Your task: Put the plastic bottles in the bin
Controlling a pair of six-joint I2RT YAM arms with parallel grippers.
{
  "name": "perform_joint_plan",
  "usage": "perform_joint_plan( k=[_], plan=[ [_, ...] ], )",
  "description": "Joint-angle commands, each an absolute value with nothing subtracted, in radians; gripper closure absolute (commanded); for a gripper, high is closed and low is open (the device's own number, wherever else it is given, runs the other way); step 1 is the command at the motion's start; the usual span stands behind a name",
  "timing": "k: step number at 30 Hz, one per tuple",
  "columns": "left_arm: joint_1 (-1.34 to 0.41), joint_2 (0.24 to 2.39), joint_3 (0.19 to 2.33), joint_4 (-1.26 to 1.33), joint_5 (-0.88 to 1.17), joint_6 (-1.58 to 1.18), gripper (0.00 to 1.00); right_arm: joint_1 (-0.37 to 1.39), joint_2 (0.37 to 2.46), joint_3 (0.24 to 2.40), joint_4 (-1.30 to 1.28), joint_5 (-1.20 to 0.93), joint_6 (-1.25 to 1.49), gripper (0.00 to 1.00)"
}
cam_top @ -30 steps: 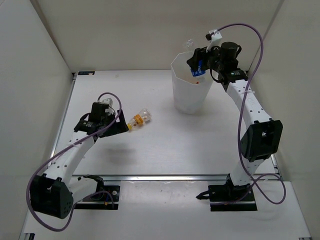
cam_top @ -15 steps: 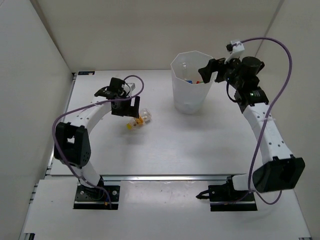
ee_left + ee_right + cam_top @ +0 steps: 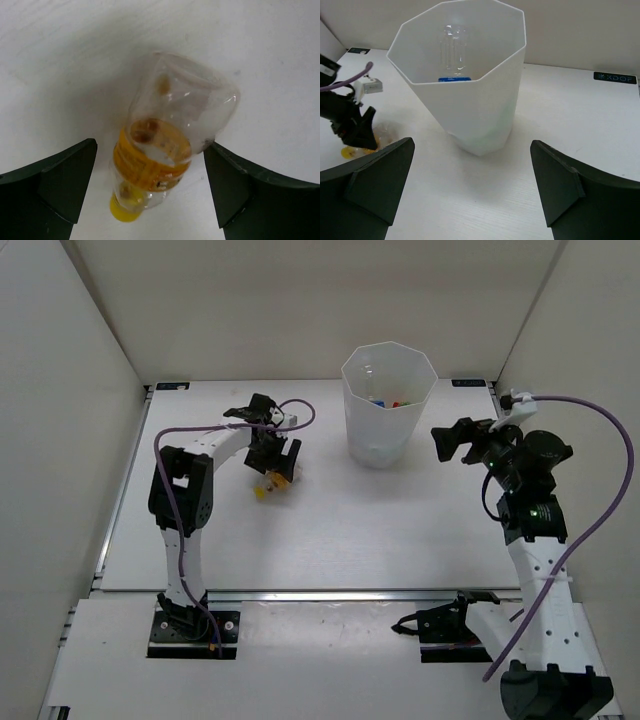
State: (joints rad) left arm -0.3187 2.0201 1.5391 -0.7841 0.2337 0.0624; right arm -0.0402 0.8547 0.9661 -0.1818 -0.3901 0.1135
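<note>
A clear plastic bottle (image 3: pixel 165 145) with a yellow-orange label and yellow cap lies on the white table. My left gripper (image 3: pixel 150 146) hangs over it, open, one finger on each side of its body. From above, the cap end and label of this bottle (image 3: pixel 268 486) show below the left gripper (image 3: pixel 277 468). The bin (image 3: pixel 380 445) stands at the back centre with red and blue things (image 3: pixel 385 401) inside. A clear bottle with a blue label (image 3: pixel 454 55) leans against the far inside of the bin (image 3: pixel 470 110). My right gripper (image 3: pixel 452 440) is open and empty, right of the bin, facing it (image 3: pixel 471 144).
White walls close in the table on the left, back and right. The left arm (image 3: pixel 185 480) curls over the table's left half with its purple cable (image 3: pixel 300 415) looping above. In the right wrist view the left arm's gripper (image 3: pixel 355 125) shows at the left edge.
The right gripper opened over the bin, the blue-labelled bottle went in, and that arm drew back to the right. The left arm swung forward and came down over the yellow-labelled bottle.
</note>
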Motion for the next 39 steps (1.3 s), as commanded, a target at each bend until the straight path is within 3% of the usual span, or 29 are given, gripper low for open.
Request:
perform_joint_plan(
  k=[1, 5, 7, 10, 12, 19, 21, 23, 25, 27, 32, 36, 38, 39],
  plan=[
    [-0.339, 2.065, 1.624, -0.822, 0.213, 0.083, 0.01, -0.049, 0.786, 0.943, -0.181, -0.394, 0.137, 0.01],
    [-0.37, 2.126, 1.675, -0.844, 0.198, 0.058, 0.02, -0.038, 0.735, 0.914, -0.264, -0.302, 0.129, 0.02],
    [-0.379, 2.119, 1.677, -0.836, 0.183, 0.035, 0.11, -0.035, 0.721, 0.894, -0.322, -0.259, 0.124, 0.01],
    [-0.37, 2.065, 1.664, -0.804, 0.126, -0.015, 0.43, -0.04, 0.677, 0.862, -0.373, -0.197, 0.132, 0.02],
    [-0.351, 2.019, 1.655, -0.773, 0.111, -0.086, 0.58, -0.043, 0.643, 0.83, -0.391, -0.166, 0.129, 0.01],
    [-0.285, 1.8, 1.684, -0.648, 0.164, -0.304, 0.6, -0.08, 0.614, 0.77, -0.48, -0.031, 0.15, 0.02],
    [-0.31, 1.717, 1.698, -0.572, 0.109, -0.368, 0.56, -0.103, 0.614, 0.743, -0.488, -0.034, 0.155, 0.01],
    [-0.365, 1.666, 1.704, -0.468, 0.029, -0.431, 0.41, -0.135, 0.618, 0.714, -0.494, -0.04, 0.173, 0.01],
    [-0.406, 1.641, 1.721, -0.323, -0.05, -0.497, 0.52, -0.149, 0.624, 0.68, -0.497, -0.064, 0.164, 0.01],
    [-0.463, 1.657, 1.75, -0.223, -0.078, -0.544, 0.47, -0.172, 0.618, 0.667, -0.497, -0.077, 0.157, 0.02],
    [-0.567, 1.776, 1.842, 0.044, -0.181, -0.644, 0.54, -0.17, 0.582, 0.641, -0.485, -0.1, 0.152, 0.01],
    [-0.629, 1.934, 2.07, 0.006, -0.198, -0.673, 0.52, -0.143, 0.575, 0.638, -0.503, -0.095, 0.146, 0.01],
    [-0.641, 2.037, 2.141, 0.008, -0.16, -0.695, 0.42, -0.132, 0.58, 0.641, -0.508, -0.087, 0.147, 0.01],
    [-0.652, 2.061, 2.198, 0.0, -0.149, -0.693, 0.43, -0.132, 0.577, 0.64, -0.515, -0.077, 0.146, 0.01]
  ],
)
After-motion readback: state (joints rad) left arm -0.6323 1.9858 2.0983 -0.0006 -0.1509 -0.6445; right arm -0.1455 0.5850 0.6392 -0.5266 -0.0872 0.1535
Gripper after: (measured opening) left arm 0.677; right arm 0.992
